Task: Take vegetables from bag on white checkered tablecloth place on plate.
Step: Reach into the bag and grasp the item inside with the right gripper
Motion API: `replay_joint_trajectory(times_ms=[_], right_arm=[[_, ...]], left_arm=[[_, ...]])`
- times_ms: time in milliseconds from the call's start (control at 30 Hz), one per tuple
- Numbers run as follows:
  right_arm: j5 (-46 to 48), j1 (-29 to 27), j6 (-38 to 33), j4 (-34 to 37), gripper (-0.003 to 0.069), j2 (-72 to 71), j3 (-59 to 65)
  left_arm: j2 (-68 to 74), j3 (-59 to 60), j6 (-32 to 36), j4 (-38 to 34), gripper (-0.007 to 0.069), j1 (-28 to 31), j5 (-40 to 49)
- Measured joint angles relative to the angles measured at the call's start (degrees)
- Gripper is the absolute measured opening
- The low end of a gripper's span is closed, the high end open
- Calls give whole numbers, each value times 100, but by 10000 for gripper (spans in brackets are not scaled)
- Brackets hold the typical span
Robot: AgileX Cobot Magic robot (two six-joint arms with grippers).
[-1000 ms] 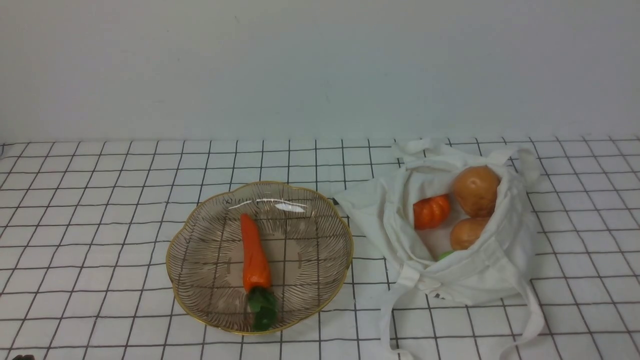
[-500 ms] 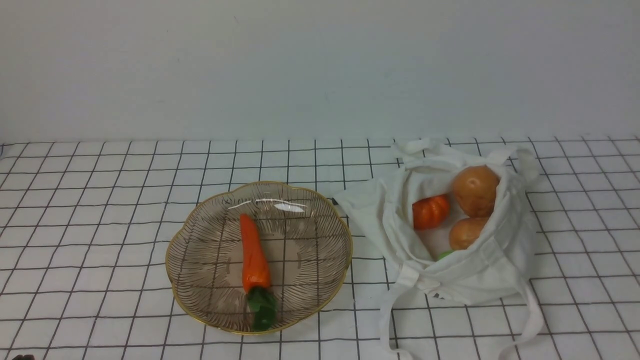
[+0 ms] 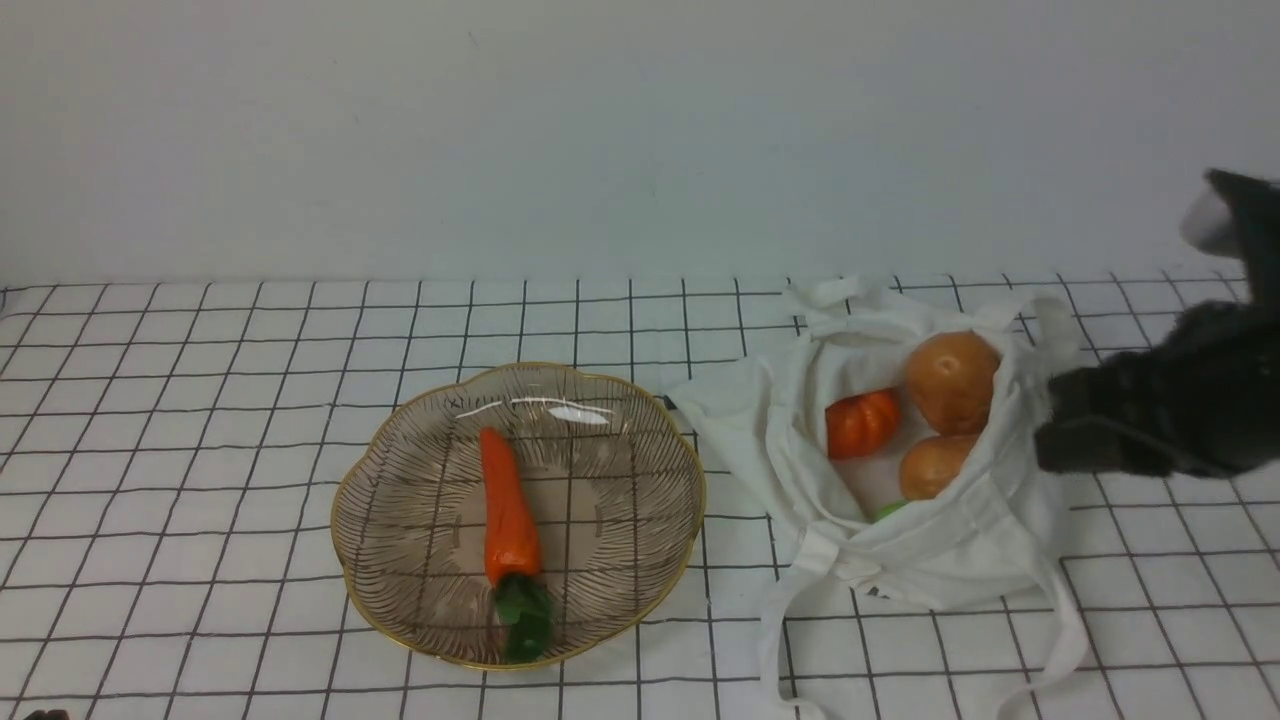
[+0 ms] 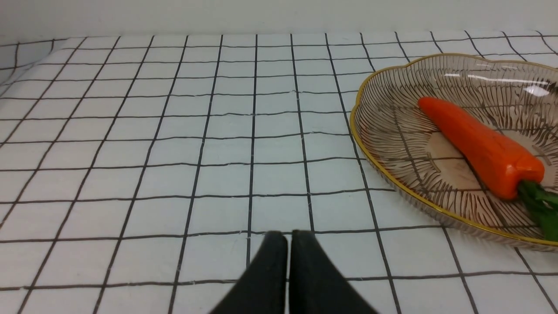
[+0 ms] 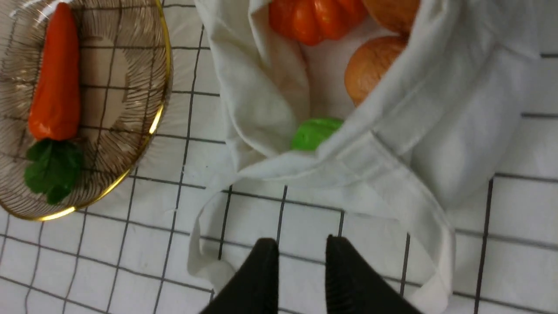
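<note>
The white bag (image 3: 960,560) lies open on the white checkered tablecloth (image 3: 200,400), right of the plate (image 3: 400,420). Inside it are a larger potato (image 3: 952,380), a smaller potato (image 3: 930,465), an orange pumpkin (image 3: 862,422) and a green bit (image 3: 890,510). My right arm (image 3: 1170,420) reaches in from the right, just beside the bag's right edge. In the right wrist view my right gripper (image 5: 301,246) is open and empty over the bag's strap, short of the green bit (image 5: 314,133). My left gripper (image 4: 287,237) is shut and empty, low over the cloth, left of the plate (image 4: 392,144).
A long orange carrot (image 3: 508,510) with a green top lies in the plate. The bag's long straps (image 3: 775,640) trail toward the front edge. A plain white wall stands behind the table.
My right arm has come into the front view from the right and now sits beside the bag. The bag, vegetables, plate and carrot have not moved.
</note>
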Motion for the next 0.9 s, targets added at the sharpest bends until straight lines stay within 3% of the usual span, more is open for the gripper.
replay_joint_trajectory(times_ms=[200, 400, 533, 900], right_arm=[[-1, 612, 115, -1239, 387, 1599, -1407], [312, 951, 927, -2767, 557, 2993, -2772], [697, 1036, 1290, -3362, 600, 3560, -3334], [782, 1036, 1389, -3912, 594, 4009, -3484]], left_arm=[[0, 0, 0, 0, -8, 0, 0], [0, 0, 0, 0, -8, 0, 0], [0, 0, 0, 0, -8, 0, 0], [0, 0, 0, 0, -8, 0, 0]])
